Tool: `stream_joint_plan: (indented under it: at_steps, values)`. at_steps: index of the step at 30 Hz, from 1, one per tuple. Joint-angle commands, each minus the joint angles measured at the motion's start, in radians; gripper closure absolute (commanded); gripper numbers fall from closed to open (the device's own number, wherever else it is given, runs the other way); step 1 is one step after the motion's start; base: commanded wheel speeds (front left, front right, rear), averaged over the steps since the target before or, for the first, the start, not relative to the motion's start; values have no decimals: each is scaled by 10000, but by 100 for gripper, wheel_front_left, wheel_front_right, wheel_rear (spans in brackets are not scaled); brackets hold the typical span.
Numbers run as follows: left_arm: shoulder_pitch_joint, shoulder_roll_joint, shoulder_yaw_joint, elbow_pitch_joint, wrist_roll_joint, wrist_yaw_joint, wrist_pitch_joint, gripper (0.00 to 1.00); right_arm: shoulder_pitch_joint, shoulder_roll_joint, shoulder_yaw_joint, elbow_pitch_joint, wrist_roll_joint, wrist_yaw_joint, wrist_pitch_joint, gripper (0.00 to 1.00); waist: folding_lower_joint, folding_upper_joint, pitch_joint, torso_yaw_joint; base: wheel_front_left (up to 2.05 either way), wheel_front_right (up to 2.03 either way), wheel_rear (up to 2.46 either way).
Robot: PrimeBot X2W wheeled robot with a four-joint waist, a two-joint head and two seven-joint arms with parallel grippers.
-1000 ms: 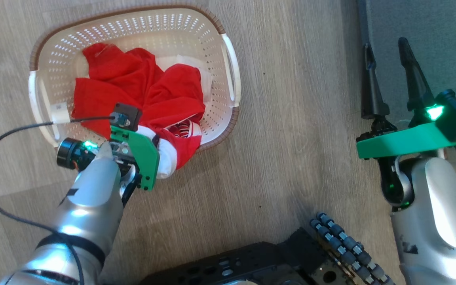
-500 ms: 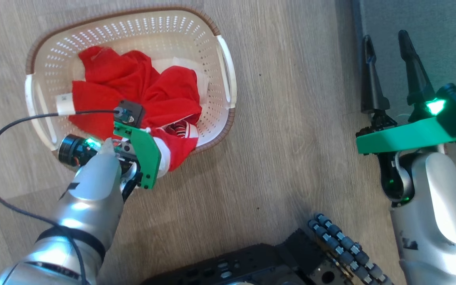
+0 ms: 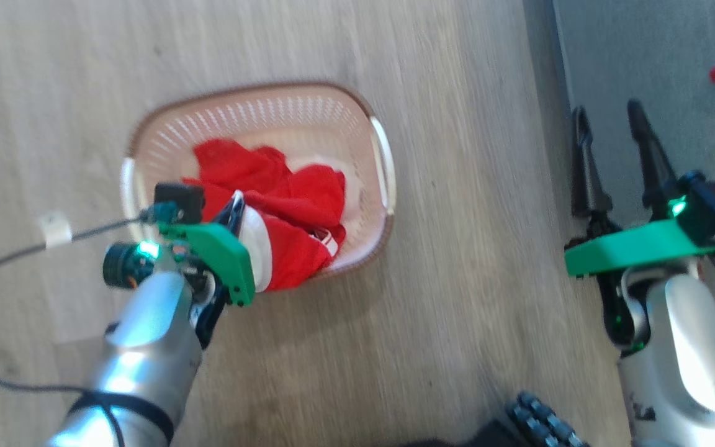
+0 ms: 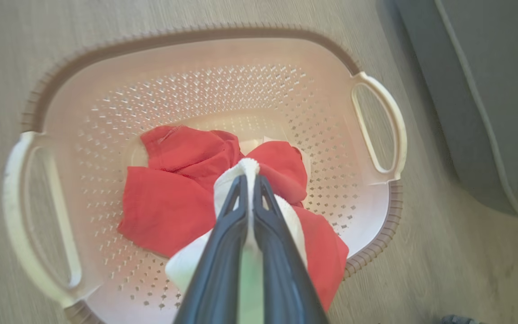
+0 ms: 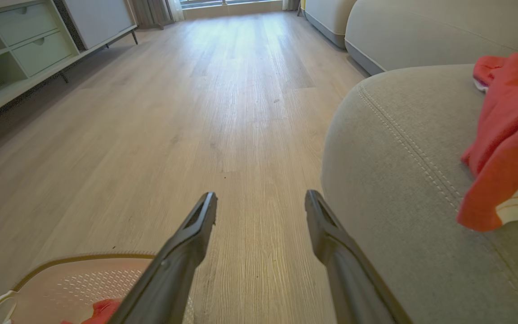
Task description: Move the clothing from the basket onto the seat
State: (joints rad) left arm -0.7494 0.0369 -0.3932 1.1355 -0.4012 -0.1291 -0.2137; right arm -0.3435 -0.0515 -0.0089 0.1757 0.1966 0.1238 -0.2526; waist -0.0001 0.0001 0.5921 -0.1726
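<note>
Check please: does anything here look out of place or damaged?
Nothing looks damaged or spilled. Only the clothing sits askew: the left gripper, shut on its white panel, holds one end bunched up, and red fabric overlaps the near rim of the basket.

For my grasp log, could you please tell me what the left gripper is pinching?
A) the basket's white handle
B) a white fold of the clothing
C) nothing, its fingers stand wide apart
B: in the left wrist view the left gripper is shut on a white fold of the clothing, above the basket.
</note>
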Motion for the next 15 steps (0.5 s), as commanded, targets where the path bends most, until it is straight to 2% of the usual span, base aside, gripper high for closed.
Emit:
stream_joint_plan:
  at_steps: [1,4,5,11,12,13,15]
  values:
    - [442,136,363,-413,-217,-2,-277,100,384,13,114,-175,-146,69,-91,0,1,-1,-1109,693,0,0,0]
    - [1131,213,668,-1188,-420,87,-452,100,729,13,-18,-19,-350,69,-91,0,1,-1,-2039,1159,0,0,0]
    - [1131,213,668,-1188,-420,87,-452,100,729,13,-18,-19,-350,69,-91,0,1,-1,-2039,1159,0,0,0]
    - [2888,506,1453,-4082,-249,599,-477,100,1311,13,-360,162,-742,69,-91,0,1,-1,-3463,1788,0,0,0]
    - [2888,506,1453,-4082,-249,599,-477,100,1311,13,-360,162,-742,69,-91,0,1,-1,-3463,1788,0,0,0]
    - [3428,549,1666,-4906,-149,748,-478,100,1478,13,-384,226,-854,69,-92,0,1,-1,-3796,1903,0,0,0]
    - [3691,580,1734,-5252,-69,817,-478,100,1562,13,-390,269,-913,69,-92,0,1,-1,-3989,1958,0,0,0]
